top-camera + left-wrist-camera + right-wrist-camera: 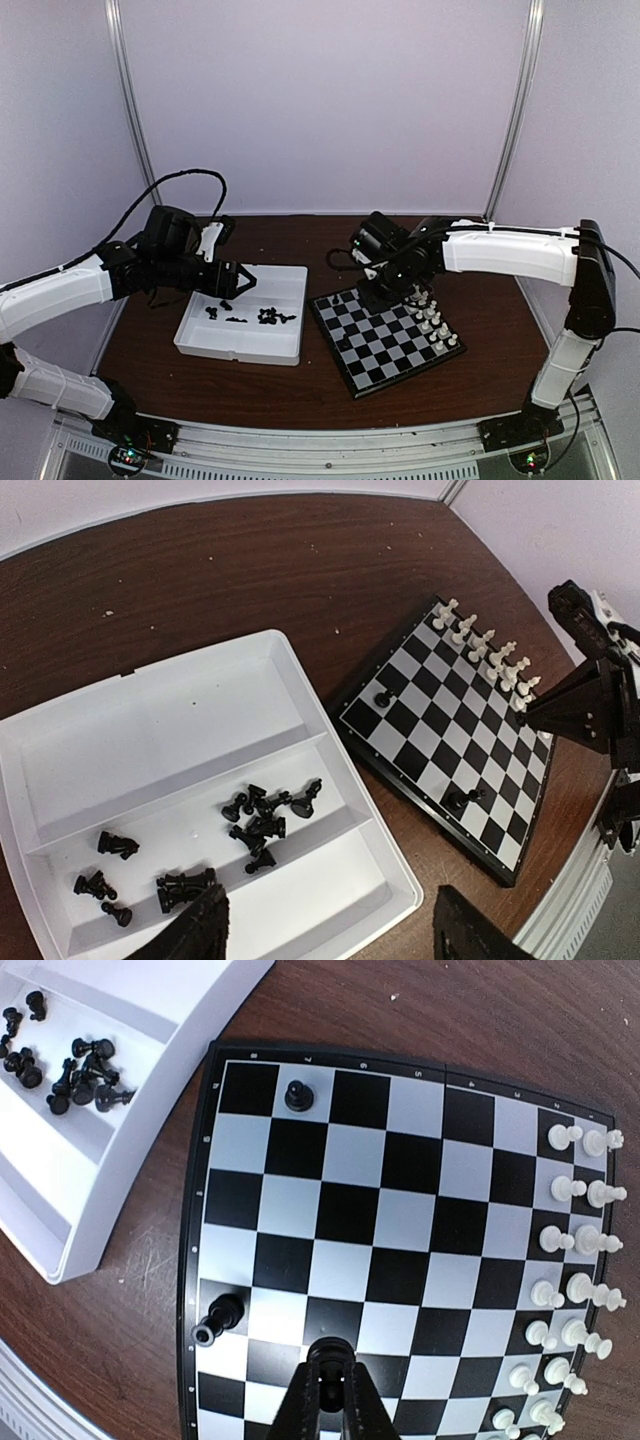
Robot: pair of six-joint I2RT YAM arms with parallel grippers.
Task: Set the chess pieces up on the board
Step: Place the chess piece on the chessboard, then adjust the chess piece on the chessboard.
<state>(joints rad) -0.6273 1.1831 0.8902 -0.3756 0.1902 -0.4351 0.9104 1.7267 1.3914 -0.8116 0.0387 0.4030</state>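
**Two black pieces on the board, one in my right gripper, the rest in the tray**

On my feed the table (300, 395) carries a tray (235, 352) left of centre. The board (385, 345) sits just beside the tray's right edge, turned so one corner points at the table's near edge. White pieces (575, 1250) stand in two ranks along the board's right edge.

Most black pieces (262, 815) lie in the tray's middle compartment. They are tipped on their sides with their long axes pointing every which way, and several touch in a clump.

I count two on the board. A pawn (297, 1095) stands upright, axis straight up, near the far corner on the tray side. A second piece (220, 1315) sits on a square against the edge facing the tray. It looks tilted, but I cannot tell whether it truly leans or the lens does that.

My left gripper (243, 283) hangs over the tray with its fingers spread. My right gripper (328, 1352) hangs over the board with its fingers closed on a black piece, apart from both black pieces there.
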